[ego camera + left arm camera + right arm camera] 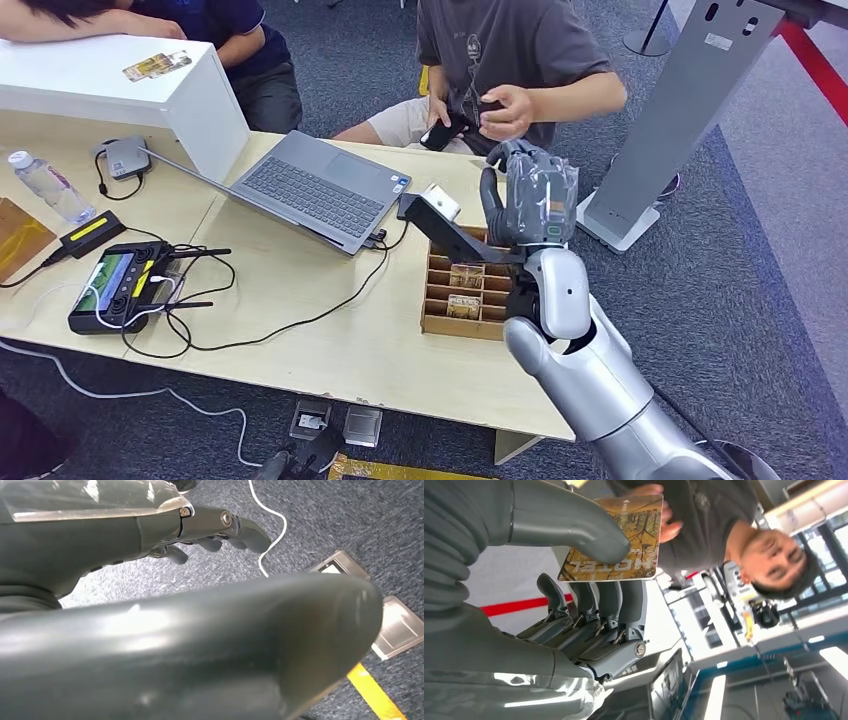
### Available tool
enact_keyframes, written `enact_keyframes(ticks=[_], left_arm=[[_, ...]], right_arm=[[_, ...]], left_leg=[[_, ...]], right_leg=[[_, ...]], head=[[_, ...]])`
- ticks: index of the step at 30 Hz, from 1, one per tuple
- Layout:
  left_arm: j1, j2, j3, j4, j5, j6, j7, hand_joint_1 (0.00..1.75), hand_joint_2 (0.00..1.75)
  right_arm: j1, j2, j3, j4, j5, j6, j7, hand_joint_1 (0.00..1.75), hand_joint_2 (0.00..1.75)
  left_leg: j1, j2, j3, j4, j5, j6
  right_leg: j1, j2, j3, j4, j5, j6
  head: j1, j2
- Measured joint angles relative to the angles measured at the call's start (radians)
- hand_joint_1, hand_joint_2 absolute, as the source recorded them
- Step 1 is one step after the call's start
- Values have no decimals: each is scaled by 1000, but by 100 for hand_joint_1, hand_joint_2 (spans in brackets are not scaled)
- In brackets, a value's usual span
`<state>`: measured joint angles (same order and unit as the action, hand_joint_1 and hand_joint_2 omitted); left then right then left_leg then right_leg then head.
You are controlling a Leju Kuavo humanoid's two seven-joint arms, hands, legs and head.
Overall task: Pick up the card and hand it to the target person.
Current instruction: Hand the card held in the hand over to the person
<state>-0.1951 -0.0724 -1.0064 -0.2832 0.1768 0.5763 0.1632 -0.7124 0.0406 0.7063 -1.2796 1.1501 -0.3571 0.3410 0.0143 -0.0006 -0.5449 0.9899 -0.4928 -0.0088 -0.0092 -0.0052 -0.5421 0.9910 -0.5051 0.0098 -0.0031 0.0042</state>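
My right hand (530, 195) is raised above the table's far right corner, in front of a seated person (510, 50). In the right wrist view its thumb (574, 522) and fingers (609, 600) pinch a brown printed card (629, 540). The person's hand (666, 522) is at the card's far edge; I cannot tell whether it touches. From the head view that hand (508, 108) hovers just beyond mine, with a dark phone (445, 130) in the person's other hand. My left hand (210, 532) hangs over grey carpet, its fingers loosely apart and holding nothing.
A wooden slotted box (435, 300) with more cards sits under my right forearm. An open laptop (320, 185), cables, a handheld controller (115, 285), a water bottle (45, 185) and a white box (130, 85) crowd the table. A grey stand (680, 110) rises at the right.
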Motion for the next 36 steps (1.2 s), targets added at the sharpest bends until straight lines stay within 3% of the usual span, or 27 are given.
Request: enact_keyframes(ticks=[10,18,22,23,36], left_arm=[[-15,-4,-16,-5,-16,-4,7,0,0],[-21,-8,-18,-6,-21,-2,4,0,0],[-21,-8,-18,-6,-19,2,1,0,0],[-21,-8,-18,-6,-17,4,0,0,0],[-19,-8,-17,-6,7,12,-4,0,0]], right_arm=[[-89,-14,-25,104,16,-15,-18,143,175],[-140,-5,-21,249,56,-66,-21,134,175],[-150,5,-16,311,80,-72,-14,7,175],[-152,9,-14,326,83,-72,-15,0,175],[-151,54,3,429,25,-107,-64,0,175]], left_leg=[[0,0,-1,0,0,0],[0,-1,-1,0,0,0],[0,-1,-2,0,0,0],[0,-1,-2,0,0,0],[0,-1,-2,0,0,0]], right_leg=[[0,0,0,0,0,0],[0,0,0,0,0,0],[0,-1,0,0,0,0],[0,-1,-1,0,0,0],[0,0,-1,0,0,0]], head=[[-1,0],[1,0],[0,0],[0,0],[0,0]])
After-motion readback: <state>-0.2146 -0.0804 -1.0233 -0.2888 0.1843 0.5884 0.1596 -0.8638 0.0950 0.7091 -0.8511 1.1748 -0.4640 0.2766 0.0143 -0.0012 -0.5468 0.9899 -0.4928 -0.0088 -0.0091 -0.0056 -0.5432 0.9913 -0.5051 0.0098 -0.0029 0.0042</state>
